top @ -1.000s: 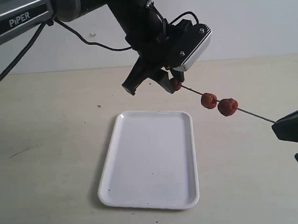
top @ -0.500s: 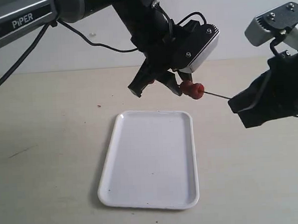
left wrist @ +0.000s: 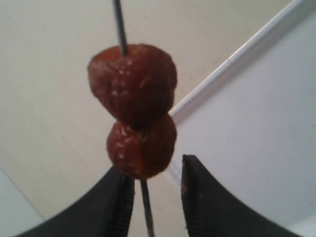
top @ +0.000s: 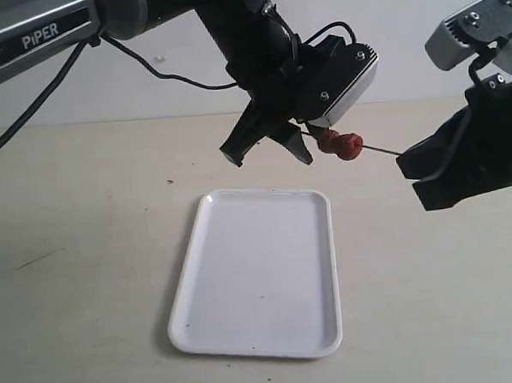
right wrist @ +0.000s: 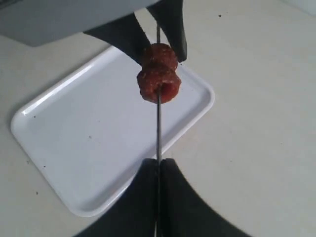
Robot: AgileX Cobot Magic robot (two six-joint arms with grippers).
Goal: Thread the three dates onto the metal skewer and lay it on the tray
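Hanging above the tray's [top: 260, 277] upper edge, the metal skewer [top: 378, 149] runs left to right, its dates [top: 339, 143] bunched against the left pincer [top: 270, 156], whose jaws stand apart. The right pincer [right wrist: 158, 168] is clamped on the bare end, so holding it up while the left pincer works at the dates looks like that arm's job.

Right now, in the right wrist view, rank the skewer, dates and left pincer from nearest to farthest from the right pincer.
1. Skewer: gripped in the right pincer itself.
2. Dates: farther along the skewer.
3. Left pincer: just beyond the dates, at the skewer's far end.
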